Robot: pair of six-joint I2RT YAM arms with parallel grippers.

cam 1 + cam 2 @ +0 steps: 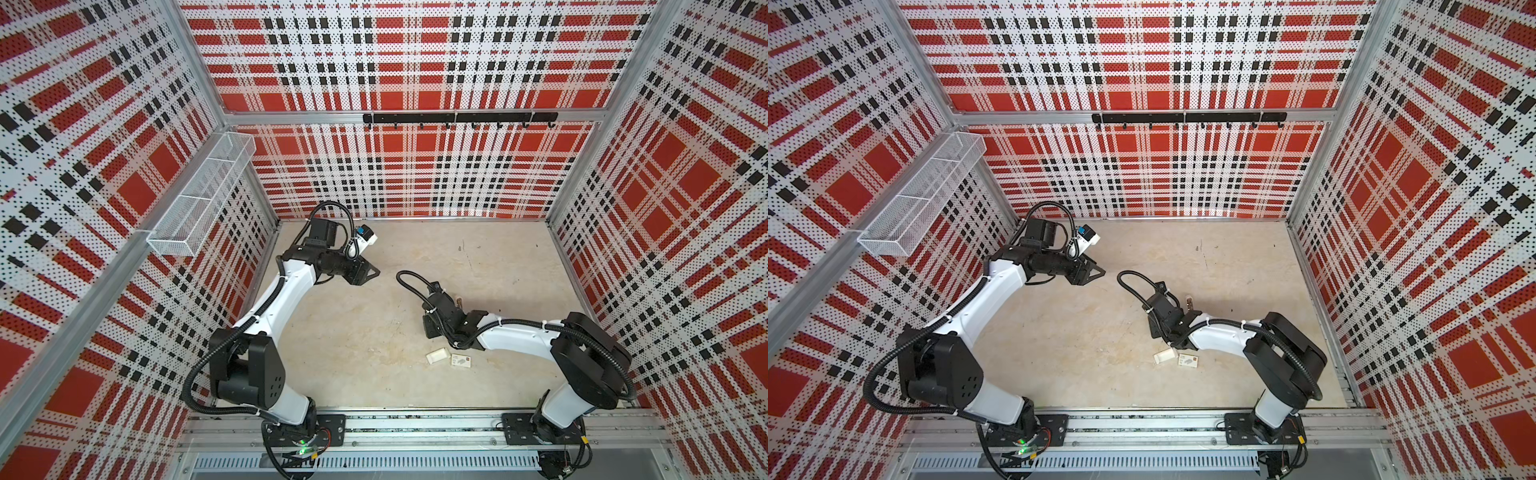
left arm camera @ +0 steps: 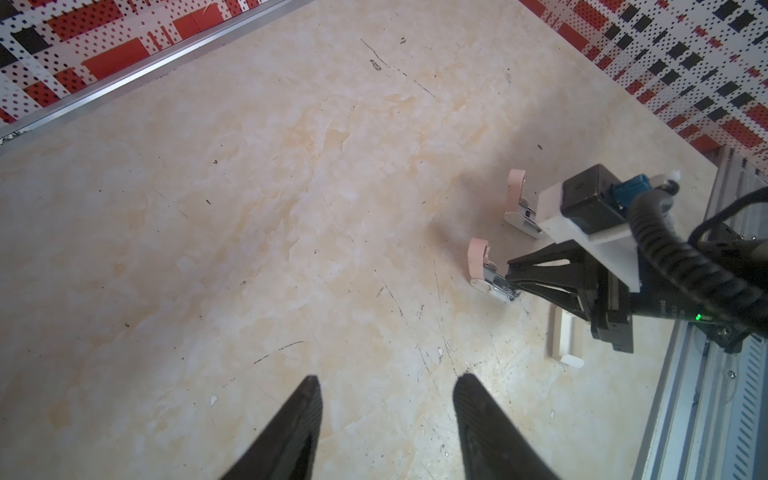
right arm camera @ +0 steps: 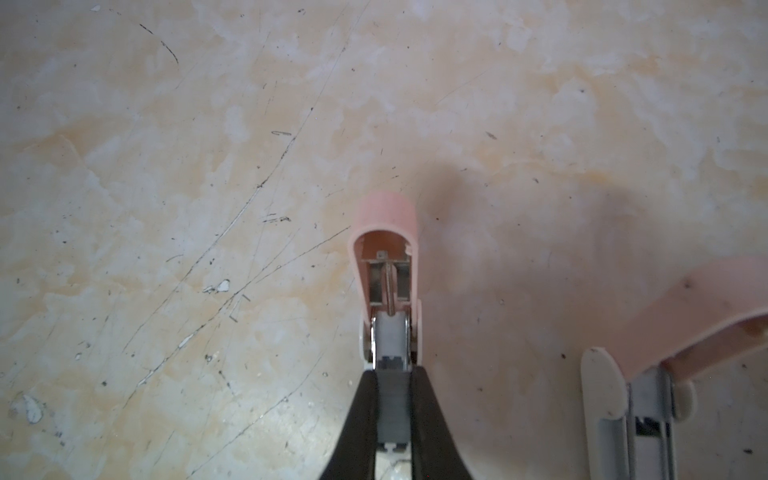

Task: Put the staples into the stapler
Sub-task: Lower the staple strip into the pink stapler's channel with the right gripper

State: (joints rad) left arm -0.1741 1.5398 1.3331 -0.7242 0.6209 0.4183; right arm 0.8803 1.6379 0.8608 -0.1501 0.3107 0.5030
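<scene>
up in both top views the left arm is folded high by the back left corner, elbow bent. the left gripper hangs over the table with its jaws spread, gripping nothing. the right arm reaches low toward the middle with its wrist tipped down, so its own body hides the fingers. a white tray and a printed sleeve lie just beside its forearm.

left wrist view: the right gripper has its tips at the open stapler, pink lid up. a second stapler sits near it, half covered by the right wrist's camera block.

right wrist view: the right gripper is pinched onto the grey strip of staples, lined up in the stapler's channel. can't tell how far in it's seated. the second stapler is cut off at the edge.
</scene>
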